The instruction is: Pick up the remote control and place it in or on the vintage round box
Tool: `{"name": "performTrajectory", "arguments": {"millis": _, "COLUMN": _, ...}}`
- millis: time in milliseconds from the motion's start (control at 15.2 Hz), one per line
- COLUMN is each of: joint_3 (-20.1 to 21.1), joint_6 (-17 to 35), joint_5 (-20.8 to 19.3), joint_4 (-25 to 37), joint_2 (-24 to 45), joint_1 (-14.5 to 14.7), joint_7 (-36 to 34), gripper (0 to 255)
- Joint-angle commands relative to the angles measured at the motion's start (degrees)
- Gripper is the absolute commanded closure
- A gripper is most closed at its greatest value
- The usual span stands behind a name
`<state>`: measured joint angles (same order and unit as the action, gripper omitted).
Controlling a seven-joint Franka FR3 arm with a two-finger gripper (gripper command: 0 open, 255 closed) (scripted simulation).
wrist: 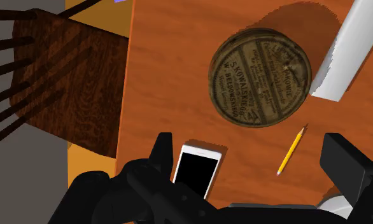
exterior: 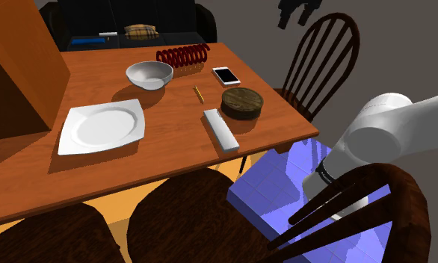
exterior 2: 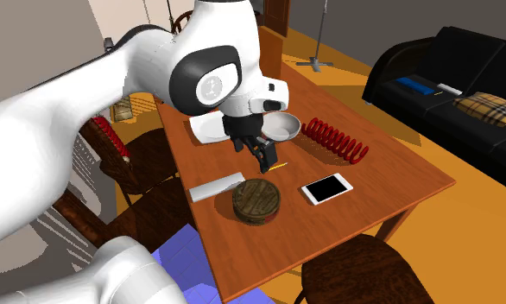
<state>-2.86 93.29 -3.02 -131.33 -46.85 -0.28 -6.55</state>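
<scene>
Pickup is not yet made: the pale-grey rectangular remote control (exterior: 220,129) lies on the wooden table (exterior: 173,142) just beside the dark round lettered box (exterior: 242,101), with the black gripper (wrist: 249,143) hovering above, fingers (wrist: 344,159) spread, empty.

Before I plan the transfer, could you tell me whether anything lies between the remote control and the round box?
Nothing visible does. The remote control lies close beside the round box on bare table; the pencil and phone lie off the box's other sides.
</scene>
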Motion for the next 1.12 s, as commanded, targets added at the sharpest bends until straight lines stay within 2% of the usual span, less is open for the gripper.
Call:
{"name": "performTrajectory", "arguments": {"millis": 0, "joint_3": 0.0, "joint_6": 0.0, "joint_5": 0.0, "joint_4": 0.0, "joint_2": 0.0, "joint_1": 0.0, "joint_7": 0.0, "gripper": 0}}
{"name": "performTrajectory", "arguments": {"millis": 528, "joint_3": 6.22, "joint_6": 9.56, "joint_5": 4.32, "joint_4": -9.8, "joint_2": 2.61, "joint_1": 2.03, "joint_7": -7.9, "gripper": 0}}
{"name": "performTrajectory", "arguments": {"millis": 1056, "joint_3": 12.88, "joint_6": 20.6, "joint_5": 8.88, "joint_4": -15.72, "joint_2": 10.19, "joint_1": 4.63, "joint_7": -15.6, "gripper": 0}}
